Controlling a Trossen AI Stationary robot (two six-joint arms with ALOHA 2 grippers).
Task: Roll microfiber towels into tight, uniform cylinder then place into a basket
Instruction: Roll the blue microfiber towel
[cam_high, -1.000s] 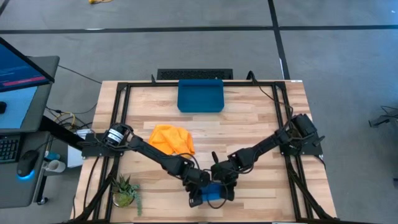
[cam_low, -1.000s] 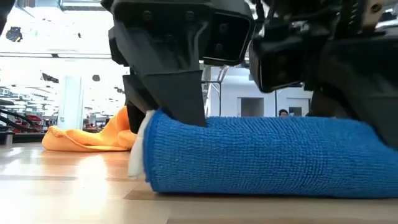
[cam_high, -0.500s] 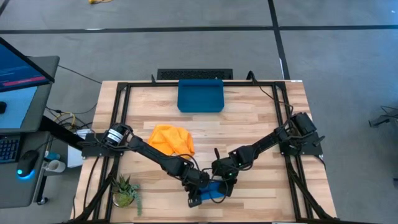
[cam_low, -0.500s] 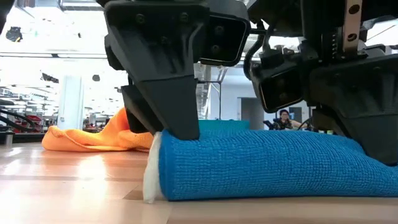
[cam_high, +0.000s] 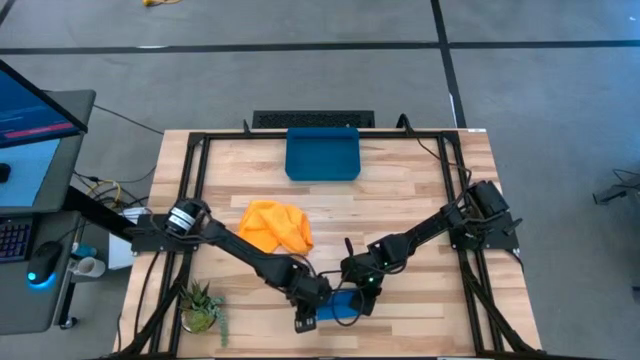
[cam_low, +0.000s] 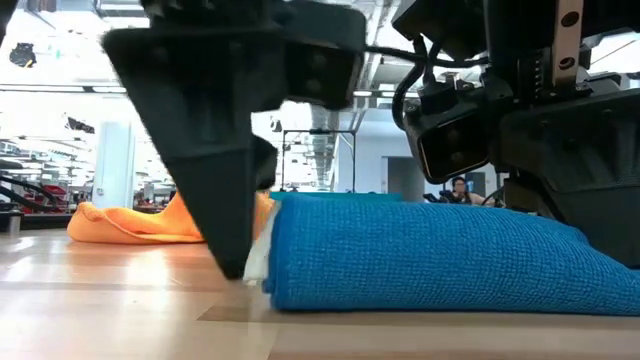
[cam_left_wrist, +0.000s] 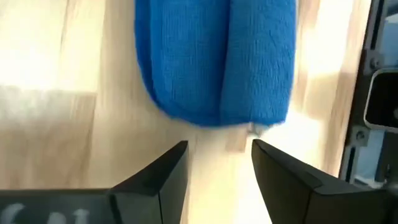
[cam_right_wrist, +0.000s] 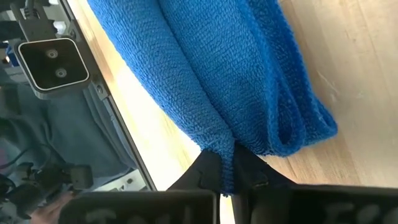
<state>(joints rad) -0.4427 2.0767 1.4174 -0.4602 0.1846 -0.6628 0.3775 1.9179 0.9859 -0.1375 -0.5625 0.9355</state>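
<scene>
The blue microfiber towel (cam_high: 342, 304) lies loosely rolled on the table near its front edge, its long side running left to right. My left gripper (cam_left_wrist: 219, 149) stands open just off the roll's left end (cam_left_wrist: 214, 106), with its fingertips short of the cloth. At the roll's right end, my right gripper (cam_high: 362, 292) is shut on the cloth. The yellow-orange towel (cam_high: 275, 225) lies crumpled in a heap toward the middle left. The dark blue basket (cam_high: 322, 153) sits at the far edge. My right gripper pinches a fold of the blue towel's outer layer (cam_right_wrist: 225, 152) between its two fingers, at the roll's right end. The fingers (cam_right_wrist: 208, 171) slant down from the table's far right. The towel lies along the table, slack.
A small potted plant (cam_high: 203, 305) stands at the near left corner. A black bar (cam_high: 313, 119) lies behind the basket. Bare wood (cam_high: 420, 190) stretches between the basket and the arms. A desk with a monitor (cam_high: 30, 110) stands left of the table.
My left gripper has opened, let go of the roll's left end and drawn back a little toward the table's left. The blue roll has sagged flatter and looser, and its left end now lies apart from the left fingers. My right gripper keeps its hold.
</scene>
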